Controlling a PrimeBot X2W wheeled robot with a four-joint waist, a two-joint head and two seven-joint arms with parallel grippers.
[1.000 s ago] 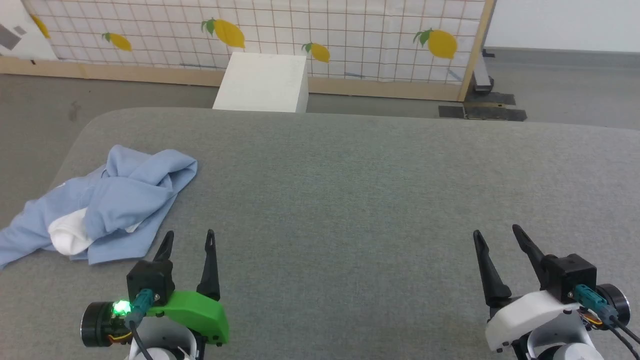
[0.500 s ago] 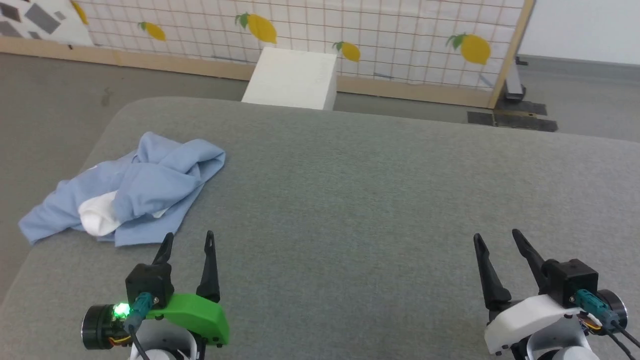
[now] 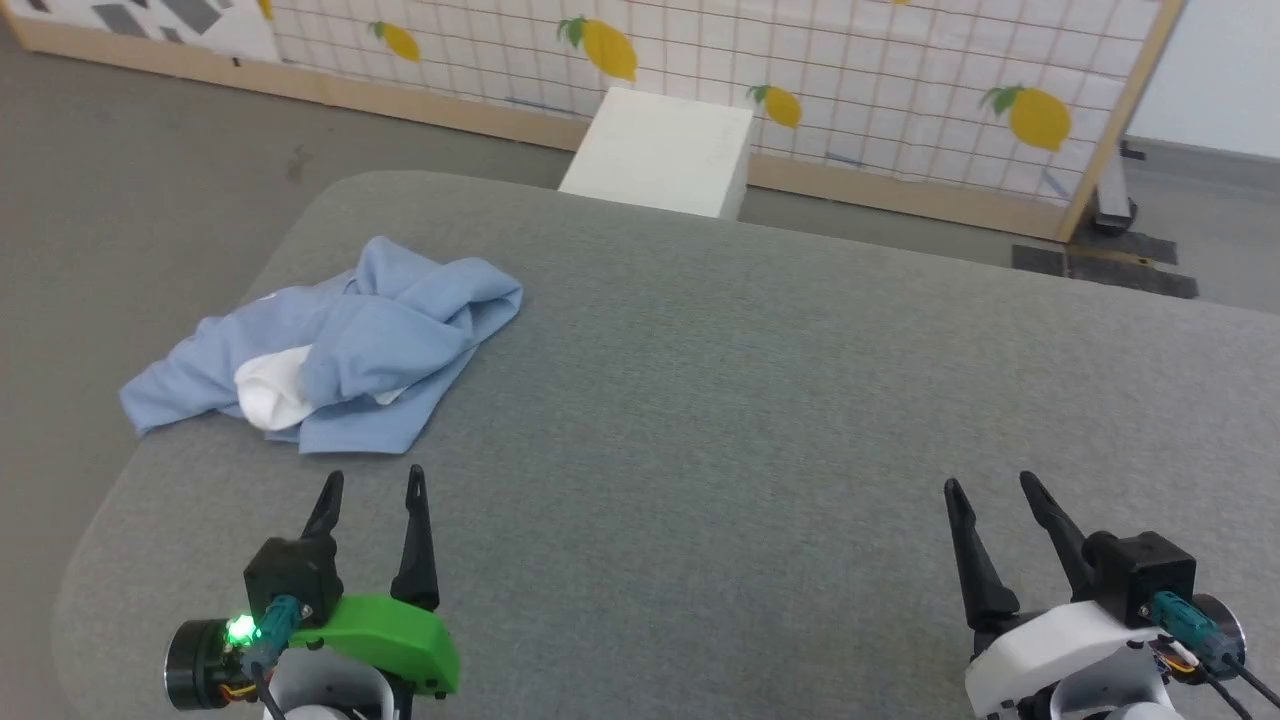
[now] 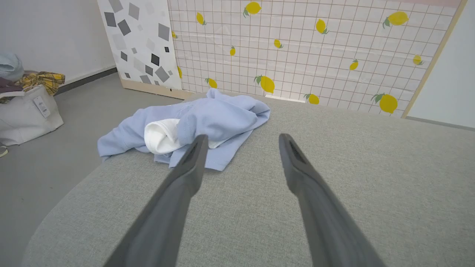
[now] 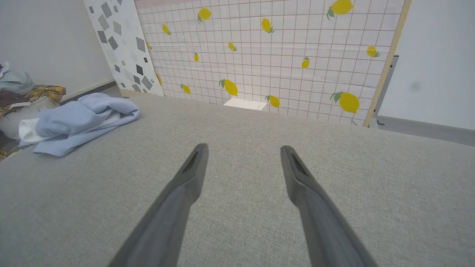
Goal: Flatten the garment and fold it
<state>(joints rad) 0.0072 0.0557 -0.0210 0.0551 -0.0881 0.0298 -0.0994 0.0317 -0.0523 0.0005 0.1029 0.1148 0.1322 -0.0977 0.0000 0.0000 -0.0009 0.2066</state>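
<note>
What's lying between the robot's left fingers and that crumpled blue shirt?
Nothing. In the head view, a bare strip of grey fabric tabletop separates the left fingers from the light blue shirt.

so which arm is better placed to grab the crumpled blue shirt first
Left, most likely. The garment lies crumpled near the left edge of the table, just ahead of the left gripper, which is open and points toward it. The right gripper, also open, sits far across the table.

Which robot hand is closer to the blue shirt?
The left gripper, with the green cover: the shirt lies just ahead of it. The right gripper, with the white cover, sits far across the grey surface.
</note>
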